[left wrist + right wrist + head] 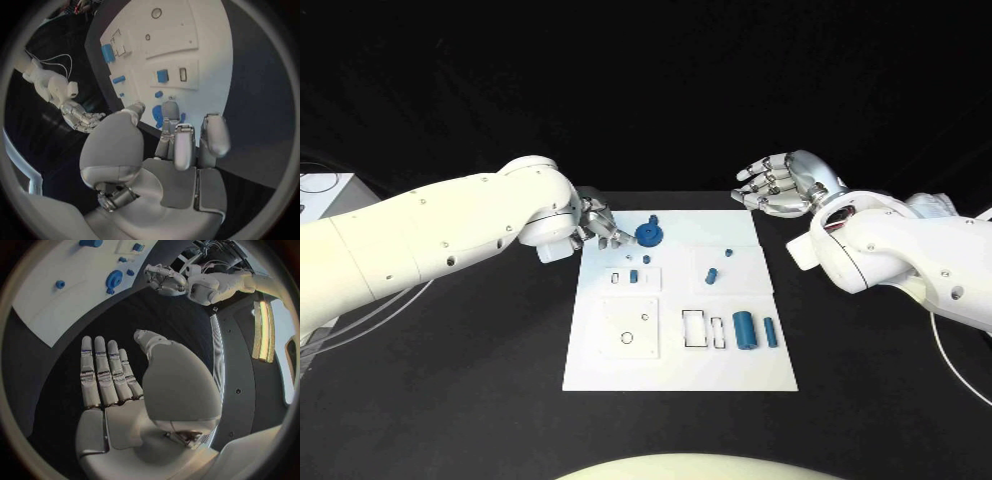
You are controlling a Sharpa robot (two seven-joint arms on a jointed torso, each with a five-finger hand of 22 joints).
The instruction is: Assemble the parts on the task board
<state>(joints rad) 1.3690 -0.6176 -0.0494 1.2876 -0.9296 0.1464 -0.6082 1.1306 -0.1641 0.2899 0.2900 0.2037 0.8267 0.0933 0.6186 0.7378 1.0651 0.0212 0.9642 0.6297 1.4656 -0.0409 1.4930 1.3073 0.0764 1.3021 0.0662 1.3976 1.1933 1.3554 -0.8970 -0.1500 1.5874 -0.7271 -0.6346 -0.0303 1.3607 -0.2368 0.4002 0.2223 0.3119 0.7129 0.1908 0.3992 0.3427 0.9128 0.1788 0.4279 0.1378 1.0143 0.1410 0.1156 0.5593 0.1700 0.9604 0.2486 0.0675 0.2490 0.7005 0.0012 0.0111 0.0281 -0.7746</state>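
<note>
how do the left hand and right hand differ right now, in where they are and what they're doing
The left hand reaches over the far left corner of the task board, its fingertips at the round blue part; the right hand hangs past the board's far right corner, over the black table.
The left hand's fingers point down toward the board; the right hand's fingers are straight and apart, holding nothing.
Both are silver hands on white arms.

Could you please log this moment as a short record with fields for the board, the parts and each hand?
board: white task board lying flat mid-table
parts: round blue part near the far edge; two blue cylinders side by side toward the right
left hand: left hand by the round blue part; contact unclear
right hand: right hand off the board, fingers apart, holding nothing
</note>
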